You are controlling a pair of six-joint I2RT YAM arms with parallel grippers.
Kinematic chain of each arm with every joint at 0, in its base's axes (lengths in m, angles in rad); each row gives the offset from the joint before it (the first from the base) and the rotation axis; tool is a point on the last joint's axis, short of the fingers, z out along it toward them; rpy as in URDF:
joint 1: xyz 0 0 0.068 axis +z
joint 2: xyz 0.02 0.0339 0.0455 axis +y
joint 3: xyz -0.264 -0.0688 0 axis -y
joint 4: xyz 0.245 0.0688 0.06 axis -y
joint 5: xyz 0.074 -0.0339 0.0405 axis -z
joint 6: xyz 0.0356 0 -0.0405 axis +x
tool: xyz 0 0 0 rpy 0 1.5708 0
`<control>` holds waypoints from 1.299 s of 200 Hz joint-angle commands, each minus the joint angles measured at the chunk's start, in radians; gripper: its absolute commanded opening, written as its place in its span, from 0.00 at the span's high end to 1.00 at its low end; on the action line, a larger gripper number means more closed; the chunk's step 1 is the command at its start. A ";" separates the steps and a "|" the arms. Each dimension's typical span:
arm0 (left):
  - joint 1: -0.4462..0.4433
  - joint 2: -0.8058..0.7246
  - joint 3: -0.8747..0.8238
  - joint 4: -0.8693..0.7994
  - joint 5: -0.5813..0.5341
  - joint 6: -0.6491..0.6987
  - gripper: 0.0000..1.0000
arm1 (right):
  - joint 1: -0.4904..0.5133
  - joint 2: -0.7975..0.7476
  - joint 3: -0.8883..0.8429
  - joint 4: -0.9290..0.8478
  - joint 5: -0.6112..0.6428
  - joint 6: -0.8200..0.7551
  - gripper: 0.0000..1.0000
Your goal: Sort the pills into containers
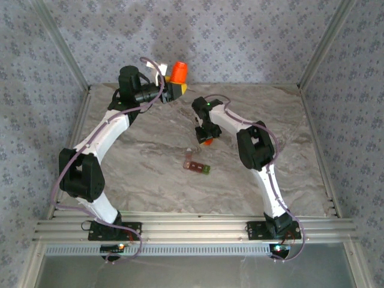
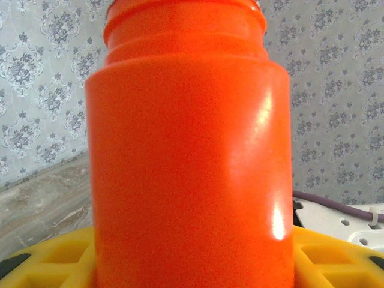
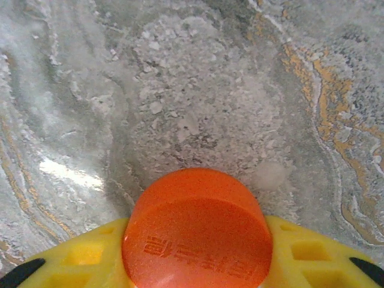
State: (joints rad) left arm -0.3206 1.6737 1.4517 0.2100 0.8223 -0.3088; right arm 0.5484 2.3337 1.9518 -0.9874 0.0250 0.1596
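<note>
Top view: my left gripper (image 1: 176, 87) clamped on upright orange bottle (image 1: 178, 72); containers (image 1: 197, 165) on surface (image 1: 150, 150), near my right gripper (image 1: 207, 141).
Left wrist: bottle between yellow fingers (image 2: 48, 258).
Right wrist: right gripper pinching orange cap (image 3: 195, 234).

The containers (image 1: 197, 165), a flat red-brown strip with one green end, lie slantwise at frame centre; the orange bottle (image 1: 178, 72) stands upright at upper centre, an orange cap (image 1: 207, 142) just above the strip
</note>
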 commanded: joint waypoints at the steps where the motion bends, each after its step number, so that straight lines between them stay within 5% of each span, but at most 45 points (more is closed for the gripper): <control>1: -0.001 -0.034 0.001 0.023 0.015 -0.005 1.00 | -0.010 -0.018 -0.011 -0.013 -0.020 0.009 0.64; 56: -0.032 -0.018 0.043 -0.153 0.022 0.148 1.00 | -0.123 -0.214 0.024 0.007 -0.220 0.097 0.66; 141: -0.133 0.051 0.069 -0.333 -0.017 0.374 1.00 | -0.444 -0.388 0.242 0.014 -0.741 0.266 0.65; 200: -0.199 0.141 0.226 -0.610 -0.038 0.583 1.00 | -0.461 -0.398 0.286 0.002 -0.959 0.221 0.66; 260: -0.205 0.168 0.275 -0.624 -0.022 0.618 1.00 | -0.438 -0.418 0.260 -0.044 -1.061 0.128 0.64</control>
State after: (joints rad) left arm -0.5259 1.8252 1.6768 -0.3878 0.7765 0.2562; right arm 0.0944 1.9518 2.2112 -0.9741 -0.9588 0.3531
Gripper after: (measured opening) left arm 0.536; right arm 0.420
